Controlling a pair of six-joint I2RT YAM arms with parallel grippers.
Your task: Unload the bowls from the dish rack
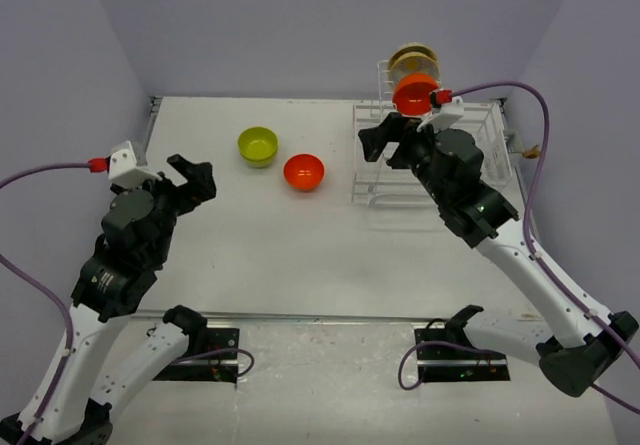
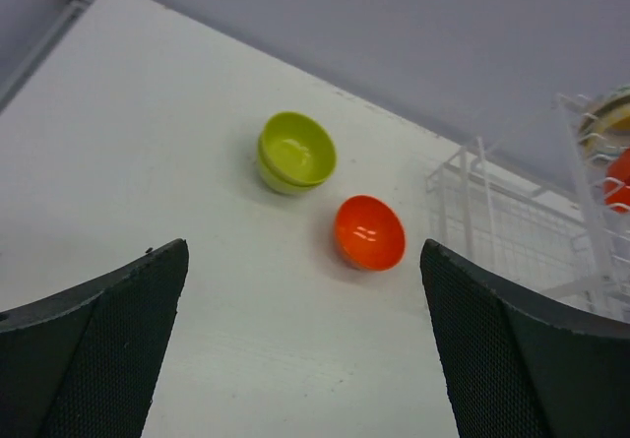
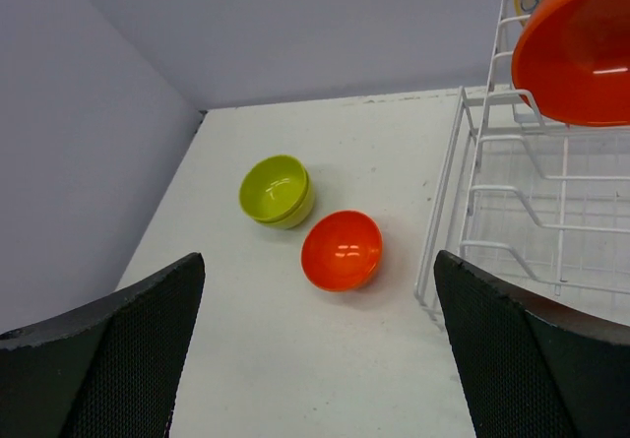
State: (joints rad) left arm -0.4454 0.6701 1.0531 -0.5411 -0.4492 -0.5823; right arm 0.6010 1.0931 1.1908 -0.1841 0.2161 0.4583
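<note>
Left gripper (image 1: 193,177) and right gripper (image 1: 385,142) gape empty. Wrist views reveal two nested green bowls (image 3: 277,191) beside an orange bowl (image 3: 342,250) on the table (image 1: 300,255). Overhead shows a second orange bowl (image 1: 415,93) and a cream bowl (image 1: 413,60) in the rack (image 1: 490,155).

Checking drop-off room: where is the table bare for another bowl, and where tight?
Bare: table middle, near side of the lime-green bowl and orange-red bowl, between left gripper and right gripper. Tight: the gap between orange-red bowl and dish rack.

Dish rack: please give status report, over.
Left gripper, right gripper open, empty. Orange bowl and cream bowl in dish rack; green bowl, second orange bowl on table. Nothing blocking.
</note>
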